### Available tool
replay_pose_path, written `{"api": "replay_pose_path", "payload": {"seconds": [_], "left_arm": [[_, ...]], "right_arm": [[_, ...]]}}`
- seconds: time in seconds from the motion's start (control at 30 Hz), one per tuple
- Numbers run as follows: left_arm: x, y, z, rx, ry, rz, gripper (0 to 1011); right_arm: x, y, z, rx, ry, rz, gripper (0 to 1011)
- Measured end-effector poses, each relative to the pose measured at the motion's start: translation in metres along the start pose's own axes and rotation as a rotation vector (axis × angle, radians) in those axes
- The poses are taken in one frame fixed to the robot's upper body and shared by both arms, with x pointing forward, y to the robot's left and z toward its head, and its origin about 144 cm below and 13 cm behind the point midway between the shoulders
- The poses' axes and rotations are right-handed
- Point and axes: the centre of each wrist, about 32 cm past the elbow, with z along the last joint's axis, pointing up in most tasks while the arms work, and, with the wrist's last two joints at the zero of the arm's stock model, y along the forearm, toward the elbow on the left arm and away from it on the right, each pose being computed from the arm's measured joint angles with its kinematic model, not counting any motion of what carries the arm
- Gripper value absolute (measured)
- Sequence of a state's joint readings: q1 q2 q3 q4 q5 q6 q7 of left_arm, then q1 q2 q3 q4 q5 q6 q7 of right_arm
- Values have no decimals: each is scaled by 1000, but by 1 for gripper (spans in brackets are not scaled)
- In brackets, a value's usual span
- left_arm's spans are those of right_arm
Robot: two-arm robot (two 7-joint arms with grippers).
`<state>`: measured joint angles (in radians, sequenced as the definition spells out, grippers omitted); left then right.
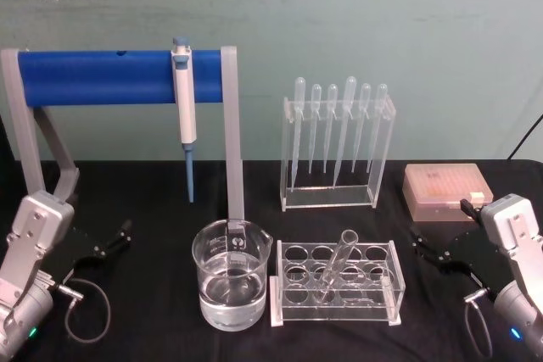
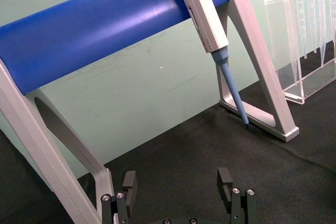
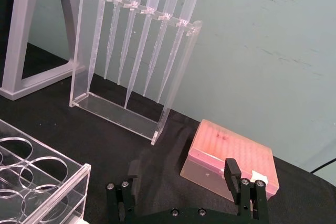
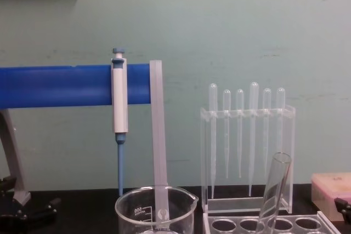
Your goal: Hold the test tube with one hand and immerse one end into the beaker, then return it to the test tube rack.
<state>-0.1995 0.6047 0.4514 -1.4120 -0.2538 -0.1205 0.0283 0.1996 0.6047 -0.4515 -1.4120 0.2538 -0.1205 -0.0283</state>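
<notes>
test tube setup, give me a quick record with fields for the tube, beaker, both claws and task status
test tube: standing tilted in the rack, rim up, not held
beaker: just left of the rack, partly filled with clear liquid
left claw: open, empty, low on the left side
right claw: open, empty, low on the right side, near the pink box
task status: tube not yet picked up

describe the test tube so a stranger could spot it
Before the right post of the blue-barred stand sits the beaker; right of it, a low clear rack. The test tube leans in it, alone, wider than the thin bulb-topped pipettes behind.
</notes>
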Motion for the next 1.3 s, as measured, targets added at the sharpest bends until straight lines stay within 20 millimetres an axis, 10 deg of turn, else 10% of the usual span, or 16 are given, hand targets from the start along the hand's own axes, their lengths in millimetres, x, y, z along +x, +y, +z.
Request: {"api": "replay_pose_path", "payload": {"seconds": [1.3], "left_arm": [[0,0,0,0,0,0,1000]], "right_arm": [[4,5,5,16,-13,2,1002]]}}
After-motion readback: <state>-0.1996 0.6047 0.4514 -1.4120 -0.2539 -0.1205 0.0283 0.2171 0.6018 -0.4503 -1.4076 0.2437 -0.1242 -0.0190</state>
